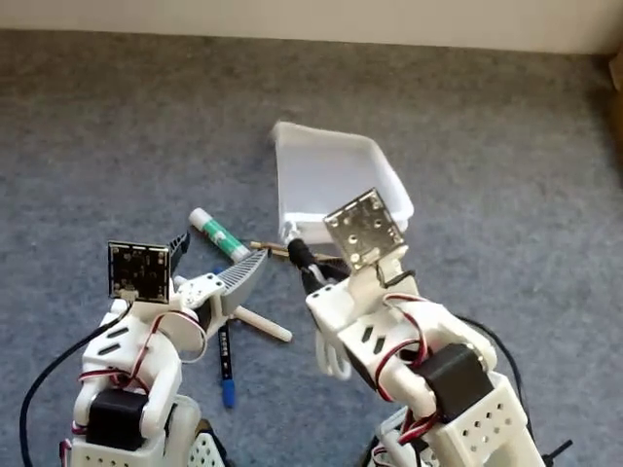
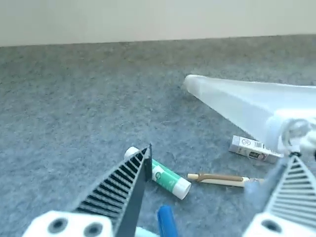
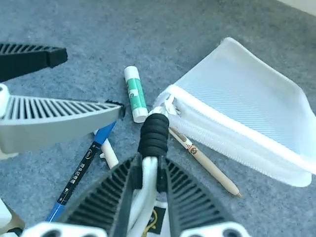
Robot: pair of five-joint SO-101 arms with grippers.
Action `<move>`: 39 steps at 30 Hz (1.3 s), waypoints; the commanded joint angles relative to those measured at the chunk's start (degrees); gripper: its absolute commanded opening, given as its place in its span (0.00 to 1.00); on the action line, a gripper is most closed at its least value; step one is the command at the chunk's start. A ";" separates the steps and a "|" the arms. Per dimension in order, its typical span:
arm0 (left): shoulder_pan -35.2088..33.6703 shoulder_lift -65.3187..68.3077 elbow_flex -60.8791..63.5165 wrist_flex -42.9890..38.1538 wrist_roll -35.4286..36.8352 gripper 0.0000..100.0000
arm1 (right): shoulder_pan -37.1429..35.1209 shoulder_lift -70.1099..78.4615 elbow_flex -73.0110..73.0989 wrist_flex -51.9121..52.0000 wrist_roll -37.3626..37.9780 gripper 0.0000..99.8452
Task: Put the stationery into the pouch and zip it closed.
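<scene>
Right gripper [image 3: 149,165] is clamped on the pouch's white cord zip pull, squeezing it just behind the black wrap. The pull is attached to the zip at the corner of the pouch [image 1: 331,175]. From the high view the pouch has its near end lifted off the carpet [image 1: 506,146], at 12 o'clock from that gripper.

Over to the left gripper [image 2: 222,154]: jaws spread wide, nothing between them, hanging above the glue stick [image 1: 219,235], which lies at 8 o'clock from the pouch. A beige pen [image 2: 219,178] lies between the glue stick and the pouch corner. A blue pen [image 1: 226,360] is at 6 o'clock from the left gripper, with a white stick [image 1: 261,324] at 5 o'clock. A small white box [image 2: 252,148] lies just beside the pouch.
</scene>
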 commanded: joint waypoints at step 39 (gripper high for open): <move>2.77 -0.22 11.82 -7.30 -4.48 0.37 | -6.20 -1.80 3.30 2.42 0.79 0.01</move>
